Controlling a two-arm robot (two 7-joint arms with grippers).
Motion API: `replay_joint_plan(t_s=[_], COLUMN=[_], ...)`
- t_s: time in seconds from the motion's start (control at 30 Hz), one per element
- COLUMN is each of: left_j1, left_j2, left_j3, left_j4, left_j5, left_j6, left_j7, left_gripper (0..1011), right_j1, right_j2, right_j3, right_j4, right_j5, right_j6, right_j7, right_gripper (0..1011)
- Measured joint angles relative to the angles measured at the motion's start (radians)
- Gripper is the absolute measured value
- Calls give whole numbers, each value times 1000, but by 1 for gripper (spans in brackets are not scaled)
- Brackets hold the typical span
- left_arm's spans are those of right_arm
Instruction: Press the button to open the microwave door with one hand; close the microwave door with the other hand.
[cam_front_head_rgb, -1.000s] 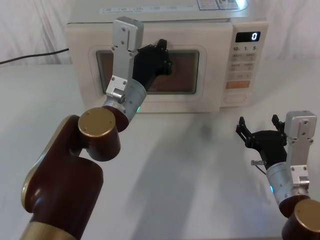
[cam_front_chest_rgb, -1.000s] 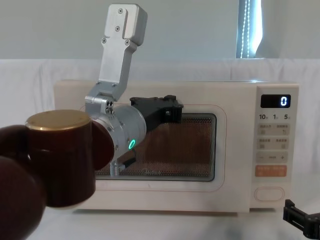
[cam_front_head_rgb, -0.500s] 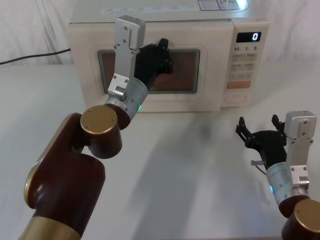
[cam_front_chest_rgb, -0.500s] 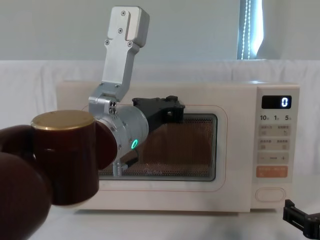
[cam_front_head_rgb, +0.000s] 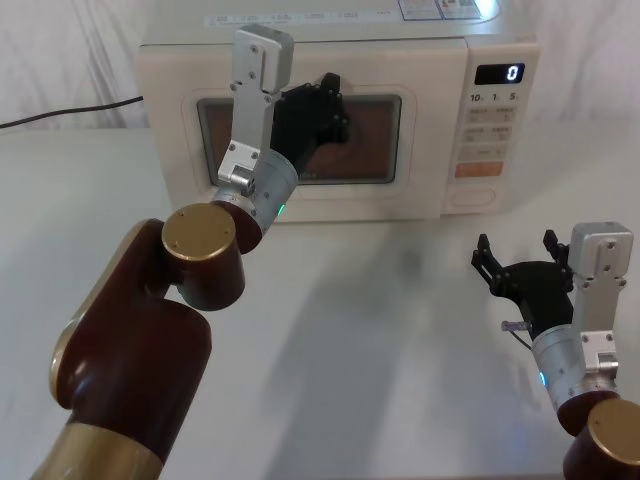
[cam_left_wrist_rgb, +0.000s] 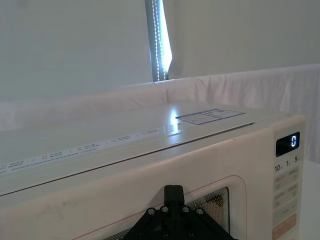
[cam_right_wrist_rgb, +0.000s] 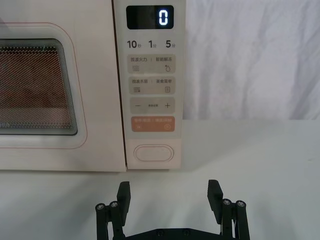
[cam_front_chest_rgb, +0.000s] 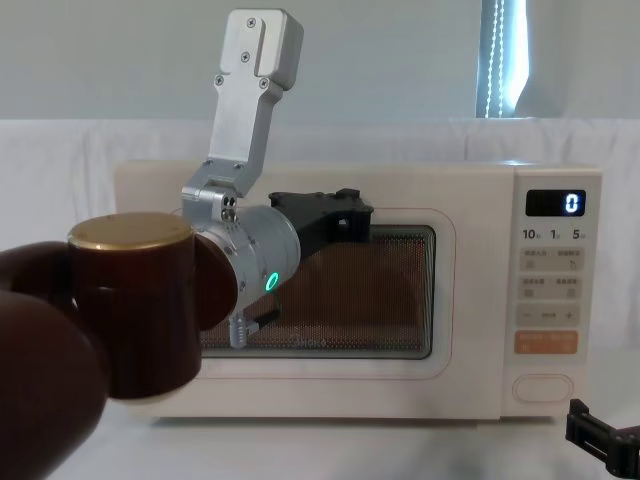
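Both grippers were in view. Left gripper (cam_front_head_rgb: 322, 110) was up against the microwave door's (cam_front_head_rgb: 300, 195) glass window, the door not quite flush with the microwave (cam_front_head_rgb: 160, 90); its jaws' state could not be told. Right gripper (cam_right_wrist_rgb: 169, 195) hovered over the table, jaws spread and empty, facing the button (cam_right_wrist_rgb: 154, 153) from short of it.

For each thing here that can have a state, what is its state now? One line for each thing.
microwave door: almost closed, not quite flush with the front.
display: lit, showing "0".
button: not touched by either gripper.
left gripper: at the door window, fingers hidden.
right gripper: open, empty, facing the control panel, apart from it.
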Motion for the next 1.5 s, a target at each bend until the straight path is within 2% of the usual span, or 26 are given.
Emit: replay_joint_plan(t_s=[0.77,1.17,1.5], left_j1=[-2,89,185], left_j2=[-4,22,64], left_j3=[2,-13,-42], left_j4=[2,-112,-222], left_j5=[-10,-23,-49], left_j6=[1,48,89], left_j7=[-3,12,13], left_gripper=[0,0,0], right_j1=[0,0,0], right_j2=[0,0,0], right_j3=[0,0,0], right_j4=[0,0,0], right_j5=[0,0,0], right_j6=[0,0,0], right_j7=[0,0,0], right_gripper=[1000,1000,1000])
